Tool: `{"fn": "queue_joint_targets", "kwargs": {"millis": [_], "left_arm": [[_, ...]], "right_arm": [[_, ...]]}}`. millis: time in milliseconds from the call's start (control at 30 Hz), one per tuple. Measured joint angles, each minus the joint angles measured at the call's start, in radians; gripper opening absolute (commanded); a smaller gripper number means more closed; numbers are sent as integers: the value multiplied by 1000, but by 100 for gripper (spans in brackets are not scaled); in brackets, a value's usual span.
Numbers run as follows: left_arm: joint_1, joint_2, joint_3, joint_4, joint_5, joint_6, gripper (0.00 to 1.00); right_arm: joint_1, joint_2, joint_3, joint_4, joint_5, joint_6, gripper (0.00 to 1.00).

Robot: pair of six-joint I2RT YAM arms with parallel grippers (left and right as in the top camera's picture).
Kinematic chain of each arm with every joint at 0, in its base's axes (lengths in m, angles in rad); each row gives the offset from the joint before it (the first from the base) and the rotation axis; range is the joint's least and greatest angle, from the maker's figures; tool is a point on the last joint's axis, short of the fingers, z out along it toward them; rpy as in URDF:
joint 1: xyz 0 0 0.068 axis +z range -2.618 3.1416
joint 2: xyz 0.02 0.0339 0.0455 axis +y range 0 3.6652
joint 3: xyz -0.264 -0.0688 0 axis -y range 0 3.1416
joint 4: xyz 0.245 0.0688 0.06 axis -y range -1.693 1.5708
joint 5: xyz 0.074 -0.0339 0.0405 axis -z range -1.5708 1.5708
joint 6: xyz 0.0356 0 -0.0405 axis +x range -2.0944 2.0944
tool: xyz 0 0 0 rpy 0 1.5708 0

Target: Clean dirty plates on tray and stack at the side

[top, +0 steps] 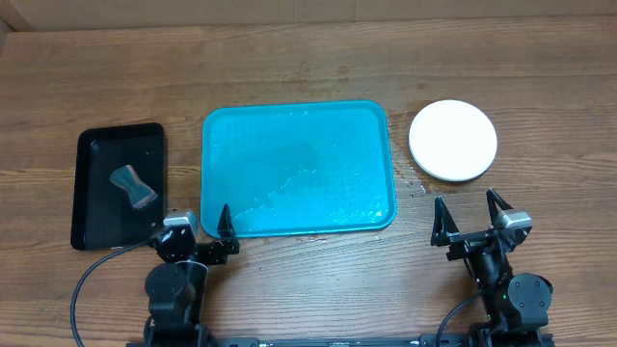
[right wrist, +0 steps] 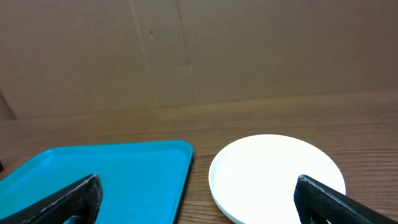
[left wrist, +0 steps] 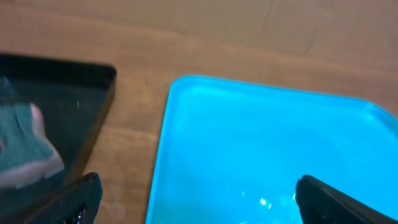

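The left pincer (left wrist: pixel 198 186) is hovering low at the near edge of the worktop (top: pixel 318 58), its two dark fingers standing wide apart and gripping nothing, one over the corner of the black tray (top: pixel 96 224) and the other over the turquoise tray (top: pixel 299 164). Farthest left, the black tray is lying flat on the brown wood-grain surface and is carrying a small grey-green sponge-like piece (top: pixel 133 186). Just beside it, with a strip of bare wood between, the turquoise tray is sitting in the middle of the worktop, holding no plate and glistening with a wet film and scattered droplets. A few drops (top: pixel 413 179) are shining on the wood just off its right rim. Right of those, apart from the tray, the white plate (top: pixel 453 140) is resting on the wood; a layered edge is showing beneath it, though the colours below cannot be told. The right pincer (top: pixel 466 202) is hanging near that plate, fingers spread wide and empty. Behind the worktop, a brown cardboard-like panel (right wrist: pixel 199 50) is closing off the room.
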Motion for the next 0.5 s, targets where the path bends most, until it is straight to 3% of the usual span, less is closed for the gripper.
{"fn": "queue_joint_targets", "kwargs": {"millis": [500], "left_arm": [[-32,-158,0,-1,-6,137,100]], "right_arm": [[0,0,0,0,0,0,100]]}}
